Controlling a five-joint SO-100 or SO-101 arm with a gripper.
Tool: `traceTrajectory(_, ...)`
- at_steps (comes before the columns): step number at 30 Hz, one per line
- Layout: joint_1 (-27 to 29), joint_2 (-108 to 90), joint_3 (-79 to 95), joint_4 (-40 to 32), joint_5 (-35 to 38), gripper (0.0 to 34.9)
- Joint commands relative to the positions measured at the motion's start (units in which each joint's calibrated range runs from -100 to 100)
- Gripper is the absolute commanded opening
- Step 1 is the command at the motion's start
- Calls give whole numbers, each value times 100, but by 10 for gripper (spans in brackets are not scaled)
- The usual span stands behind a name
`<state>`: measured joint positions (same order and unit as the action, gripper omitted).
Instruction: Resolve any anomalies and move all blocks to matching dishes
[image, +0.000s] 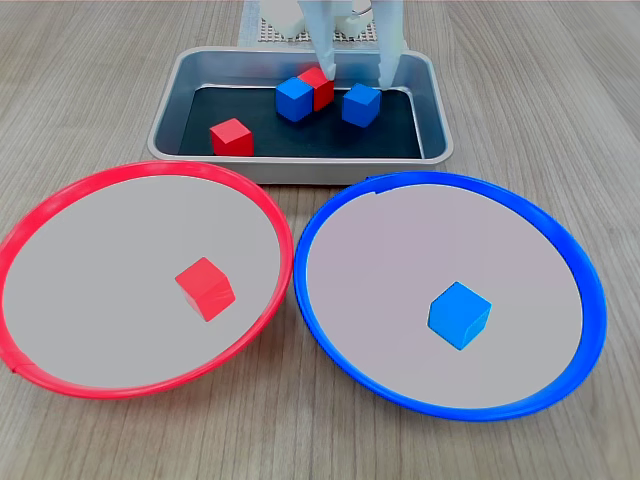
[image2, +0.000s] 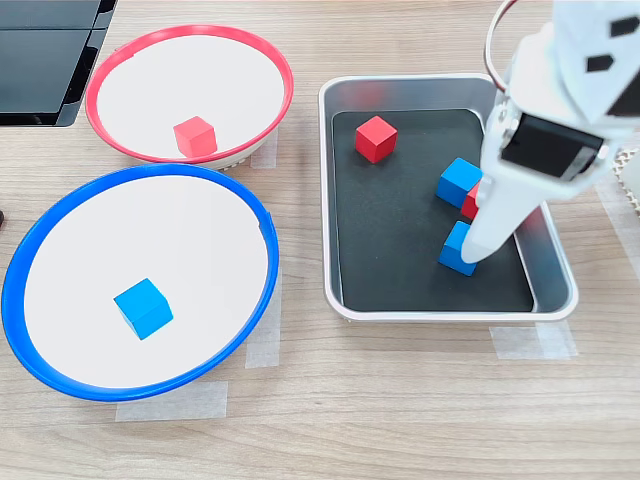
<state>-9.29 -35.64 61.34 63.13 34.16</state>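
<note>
1. Nearest the camera in the first exterior view: two big round dishes on the wood surface (image: 560, 130). The red-rimmed dish (image: 60, 205) is at lower left of the frame, the blue-rimmed dish (image: 560, 235) at lower right. They sit just beside each other.
2. One red block (image: 205, 288) lies inside the red-rimmed dish. One blue block (image: 460, 315) lies inside the blue-rimmed dish.
3. In the second exterior view the red-rimmed dish is at upper left and the blue-rimmed dish at lower left of the frame.
4. The grey metal tray (image: 170, 125) is at top center of the first exterior view, w/ a black mat inside.
5. 4 blocks are in the tray. A lone red block (image: 231, 137) sits at the tray's left in this view, apart from the rest.
6. A blue block (image: 294, 98) touches a red block (image: 320, 88) near the tray's middle.
7. Another blue block (image: 361, 105) sits just right of that pair.
8. The white pincer (image: 358, 72) reaches down into the tray. Its two fingers are spread apart, released, holding nothing. One finger is by the red block, the other just right of the blue block.
</note>
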Motion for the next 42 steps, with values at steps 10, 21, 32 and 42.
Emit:
traceTrajectory(10,-271,685,243,-1150,-20,77)
traceTrajectory(21,-139,1060,-1250,-1224,-684,1)
traceTrajectory(32,-167,4062,-5147,-2727,-1670,1)
traceTrajectory(42,77,5111,-5156,-3874,-1353,139)
